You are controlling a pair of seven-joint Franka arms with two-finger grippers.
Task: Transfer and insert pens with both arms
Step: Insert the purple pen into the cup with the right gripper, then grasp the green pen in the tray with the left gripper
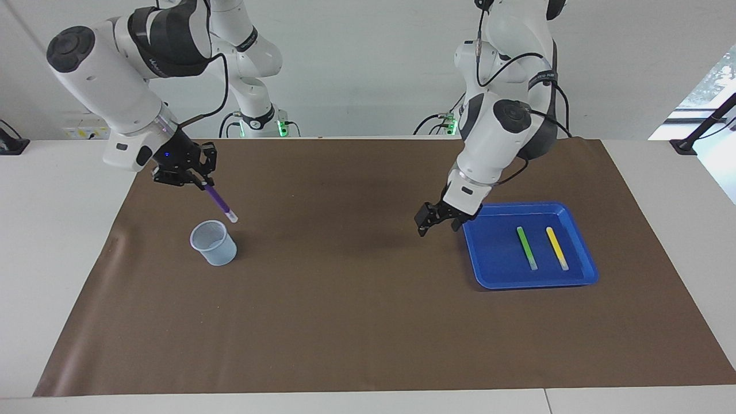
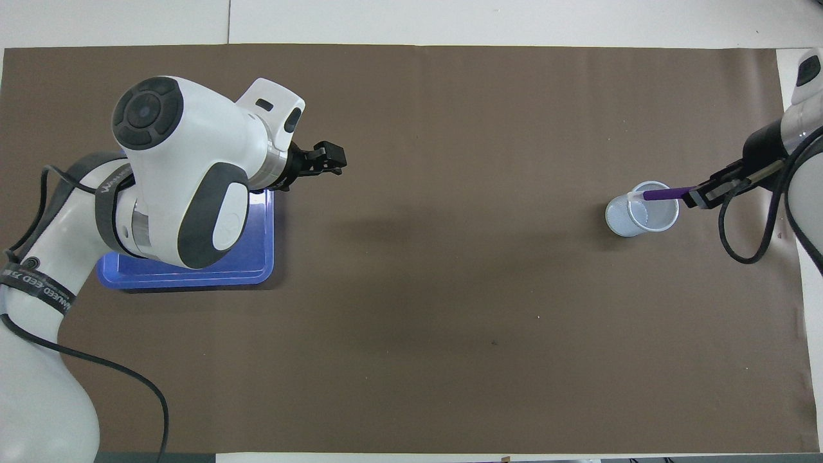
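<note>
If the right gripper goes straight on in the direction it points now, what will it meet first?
Probably the cup: the right gripper points the purple pen down over its mouth, so the pen's pale tip would arrive first. Depth is uncertain.

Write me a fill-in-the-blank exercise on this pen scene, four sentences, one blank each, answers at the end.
1. The right gripper holds the thin ____ pen with a pale tip over the translucent plastic cup.
2. The green pen and the yellow pen lie in the flat ____ plastic tray.
3. The number of pens in the tray is ____.
4. The left gripper holds ____, beside the tray over the brown mat.

Answers: purple; blue; two; nothing
</note>
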